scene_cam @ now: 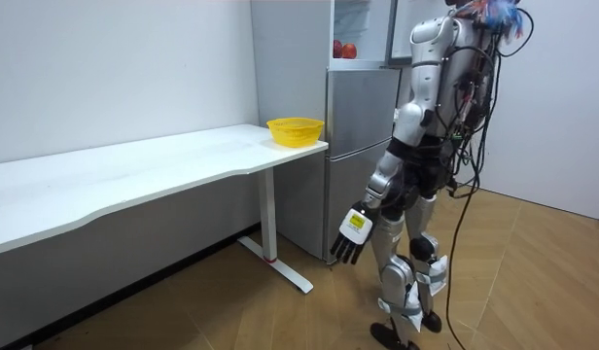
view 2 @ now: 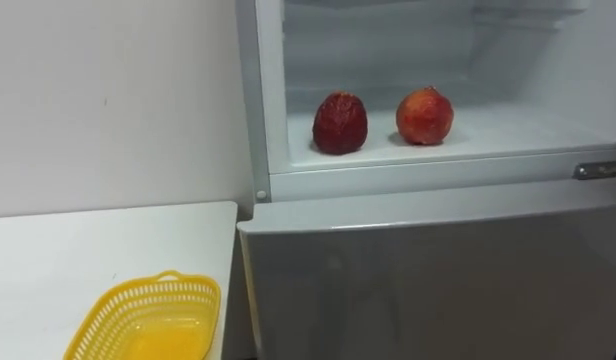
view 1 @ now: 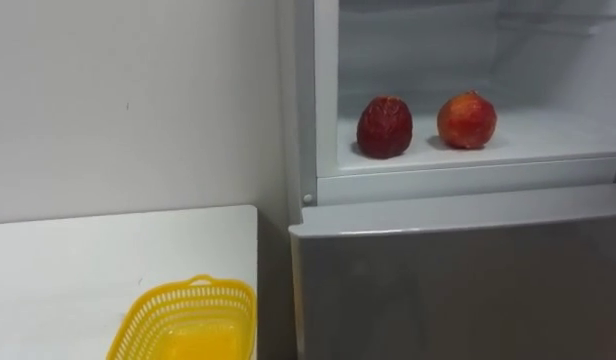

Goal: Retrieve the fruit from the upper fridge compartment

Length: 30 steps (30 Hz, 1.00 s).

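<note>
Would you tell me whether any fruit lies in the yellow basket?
No, the yellow basket holds nothing, while the dark red fruit and the orange-red fruit sit on the upper fridge shelf.

- I record the fridge [view 1: 458,280] as having a silver-grey lower door, with a white frame and white shelf above.
- Inside the fridge, the dark fruit [view 1: 384,127] is deep crimson and the orange fruit [view 1: 467,120] is orange-red with yellowish mottling.
- The basket [view 1: 193,290] beside the fridge is bright yellow with an open lattice pattern.
- The table [view 1: 88,270] beside the fridge is plain white.
- The wall [view 1: 128,100] beside the fridge is plain off-white.
- The floor [scene_cam: 533,282] before the fridge is light brown wood in planks.
- The left hand [scene_cam: 350,236] has black fingers.
</note>
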Tool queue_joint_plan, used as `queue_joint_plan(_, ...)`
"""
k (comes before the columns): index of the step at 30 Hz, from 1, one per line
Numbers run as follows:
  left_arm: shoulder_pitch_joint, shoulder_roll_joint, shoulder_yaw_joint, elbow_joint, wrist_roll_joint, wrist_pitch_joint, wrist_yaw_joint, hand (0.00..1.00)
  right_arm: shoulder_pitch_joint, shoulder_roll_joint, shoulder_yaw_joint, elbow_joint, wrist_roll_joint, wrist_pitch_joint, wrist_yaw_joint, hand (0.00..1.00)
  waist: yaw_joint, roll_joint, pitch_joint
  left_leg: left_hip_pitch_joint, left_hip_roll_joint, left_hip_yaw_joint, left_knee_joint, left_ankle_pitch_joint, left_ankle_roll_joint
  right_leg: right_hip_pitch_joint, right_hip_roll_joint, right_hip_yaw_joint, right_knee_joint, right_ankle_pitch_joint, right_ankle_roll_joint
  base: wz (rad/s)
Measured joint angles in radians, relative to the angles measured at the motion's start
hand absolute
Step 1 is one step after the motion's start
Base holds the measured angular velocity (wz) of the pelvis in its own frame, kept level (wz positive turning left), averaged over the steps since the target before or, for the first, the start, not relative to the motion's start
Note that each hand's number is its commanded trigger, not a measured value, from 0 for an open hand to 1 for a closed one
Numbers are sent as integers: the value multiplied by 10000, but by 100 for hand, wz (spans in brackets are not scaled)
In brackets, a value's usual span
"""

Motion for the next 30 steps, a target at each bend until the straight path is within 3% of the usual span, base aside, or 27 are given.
queue_joint_plan(4,9,8,-183,-196,195,-198,11,0,224,31,-8,-1592,204,-321,7,0,-101,-14,-15,-81,-17,65,-8,3,2,-109,23,22,-1,47,22,-6)
queue_joint_plan(8,19,-5,-342,-276,398,-402,175,0,770,282,67,-4492,253,-474,9,0,-265,-11,-15,-156,-21,123,-53,3,3,-225,29,36,0,65,42,-4)
queue_joint_plan(12,20,76,-543,-263,577,-678,182,0,994,245,333,-6623,228,-931,5,0,-401,-9,-9,-123,-19,208,-78,3,3,-210,35,154,-38,77,48,-6)
queue_joint_plan(18,173,160,-532,-259,753,-1000,65,0,989,190,364,-7811,204,-1432,-11,0,-483,-69,41,-18,-16,236,-139,3,3,-210,69,337,-38,87,54,-8)
queue_joint_plan(21,232,167,-533,-239,764,-1151,-90,0,1050,139,366,-8405,332,-1432,-2,0,-483,-32,34,-8,-17,294,-181,3,3,-241,69,382,-39,99,65,-7)
queue_joint_plan(26,428,168,-529,-52,843,-1338,-267,0,1443,113,342,-10198,-61,-1907,-362,0,-520,127,-87,-65,1,508,-179,3,3,-373,97,571,4,122,70,-12)
queue_joint_plan(30,366,197,-535,219,922,-1383,-256,0,1453,106,301,-10921,-202,-2076,-827,0,-541,160,-97,-57,26,528,-180,3,3,-386,127,585,13,146,58,-1)
